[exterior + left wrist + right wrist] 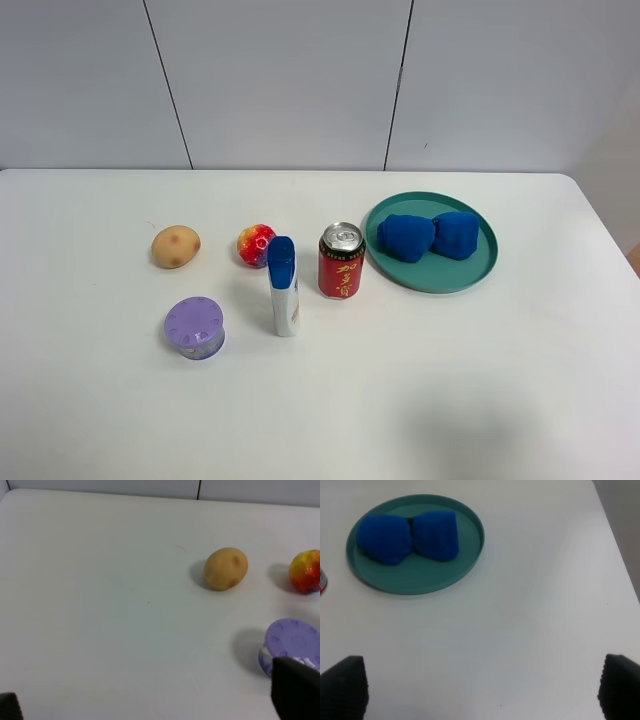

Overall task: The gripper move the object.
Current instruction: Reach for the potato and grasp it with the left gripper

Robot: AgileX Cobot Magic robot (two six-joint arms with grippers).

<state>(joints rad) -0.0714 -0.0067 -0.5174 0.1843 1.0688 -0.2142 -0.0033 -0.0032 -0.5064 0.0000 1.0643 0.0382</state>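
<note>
The potato [176, 246] is a small tan-brown oval with a few darker specks on its skin. It lies on its side on the left part of the table [480, 380], touching nothing. Just beside it, toward the middle, sits a red and yellow ball [256, 244]. In front of the potato, nearer the camera, stands a low round tub [194, 327] with a purple ridged lid.

Next to the ball stands a white bottle [283, 287] with a blue cap, upright. Any print on it is too faint to read. Beside the bottle is a red can [341, 261] with a silver top, also upright. It bears yellow characters down its front, too small to make out. To the right of the can lies a round green plate [432, 280] holding two blue lumps [405, 237] side by side, touching each other.

The left claw [152, 697] shows only its two black fingertips at the edges of its wrist view, spread wide with nothing between them. It hangs above bare table, away from the potato. The right claw [480, 687] is likewise spread wide and holds nothing, over the table near the plate.

The table is plain white with rounded corners. Behind it is a pale grey wall [280, 80] divided by thin dark seams.
</note>
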